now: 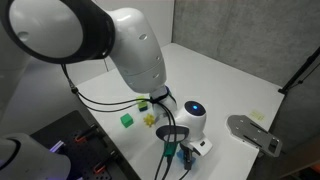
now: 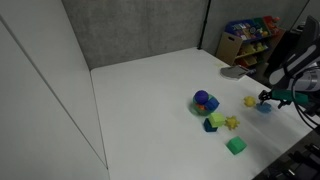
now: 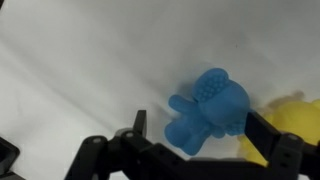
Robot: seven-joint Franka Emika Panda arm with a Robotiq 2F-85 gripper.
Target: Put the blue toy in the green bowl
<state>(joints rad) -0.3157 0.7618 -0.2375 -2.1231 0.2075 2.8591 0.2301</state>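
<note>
Panda arm (image 1: 135, 50) fills an exterior view, blocking the green bowl, which shows in an exterior view (image 2: 206, 101) on the white table (image 2: 150, 100), apart from the blue toy (image 3: 208, 108). The wrist view shows the gripper (image 3: 197, 122) spread wide, jaws either side of the toy lying on the table. A yellow toy (image 3: 290, 118) just beside it is cut off at the frame edge; contact between jaws and toy cannot be made out

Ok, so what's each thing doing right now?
blue toy: lying on the table, not gripped.
gripper: open, fingers either side of the blue toy.
green bowl: upright, away from the gripper.
yellow toy: lying beside the blue toy.
green cube: resting on the table, untouched.
</note>
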